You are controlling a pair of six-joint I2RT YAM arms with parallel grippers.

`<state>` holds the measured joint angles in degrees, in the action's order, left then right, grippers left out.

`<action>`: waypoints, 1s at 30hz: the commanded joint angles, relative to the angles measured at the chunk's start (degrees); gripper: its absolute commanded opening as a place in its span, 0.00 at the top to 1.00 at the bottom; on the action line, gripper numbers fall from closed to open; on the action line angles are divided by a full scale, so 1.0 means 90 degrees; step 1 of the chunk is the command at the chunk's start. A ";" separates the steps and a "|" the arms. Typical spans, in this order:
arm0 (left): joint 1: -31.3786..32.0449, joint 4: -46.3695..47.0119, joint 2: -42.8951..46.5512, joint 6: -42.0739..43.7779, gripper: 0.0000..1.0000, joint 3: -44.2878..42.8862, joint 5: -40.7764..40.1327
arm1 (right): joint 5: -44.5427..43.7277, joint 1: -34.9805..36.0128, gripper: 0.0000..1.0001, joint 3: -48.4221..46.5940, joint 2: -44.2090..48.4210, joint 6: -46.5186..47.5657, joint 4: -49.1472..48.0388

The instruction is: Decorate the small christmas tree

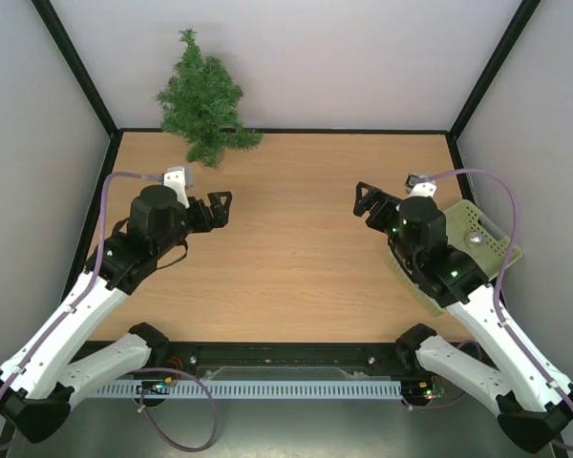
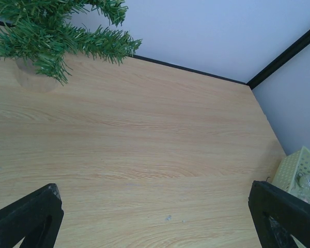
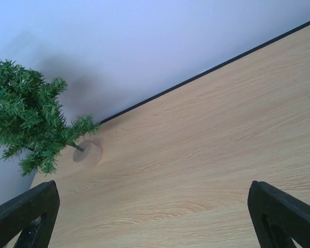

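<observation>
Small christmas tree (image 1: 202,100) stands upright at the far left of the worktop (image 1: 296,258), close against the back wall (image 1: 344,57). It sits on a round wooden base (image 2: 31,80) with dark green bristly branches spreading out over it. Nothing hangs on the branches that I can make out.

Left end effector (image 1: 219,210): jaws wide apart and empty, hovering over the left half of the worktop, near of the tree and well apart from it. In the left wrist view both black fingers (image 2: 28,219) sit at the frame's bottom corners, with only bare wood between them.

Right end effector (image 1: 364,202): jaws also wide and empty, over the right half and pointing toward the middle. The right wrist view shows the same thing, bare wood between the fingers (image 3: 284,217) and the tree far off at the left.

Pale green basket (image 1: 492,250) lies at the right edge of the worktop, partly under the right arm. A silvery ball (image 1: 477,239) sits in it.

A purple cable (image 1: 110,191) loops along each arm.
</observation>
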<state>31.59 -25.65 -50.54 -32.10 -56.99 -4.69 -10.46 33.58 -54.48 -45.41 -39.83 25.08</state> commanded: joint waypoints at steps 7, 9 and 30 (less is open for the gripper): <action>0.0025 -0.0009 0.0025 0.0254 0.01 0.0124 -0.0385 | -0.0452 0.0038 0.02 0.0412 0.0205 -0.0173 -0.0115; 0.0034 0.0053 -0.0005 0.0372 0.01 0.0248 -0.0402 | -0.0598 0.0038 0.02 0.0521 0.0185 -0.0074 -0.0218; 0.0033 -0.0063 -0.0089 0.0822 0.01 0.1173 -0.1292 | -0.0543 -0.1964 0.02 0.1306 -0.1780 -0.0411 -0.0486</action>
<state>31.59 -26.33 -54.39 -26.74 -48.82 -14.52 -15.81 21.50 -44.56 -61.14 -41.89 22.35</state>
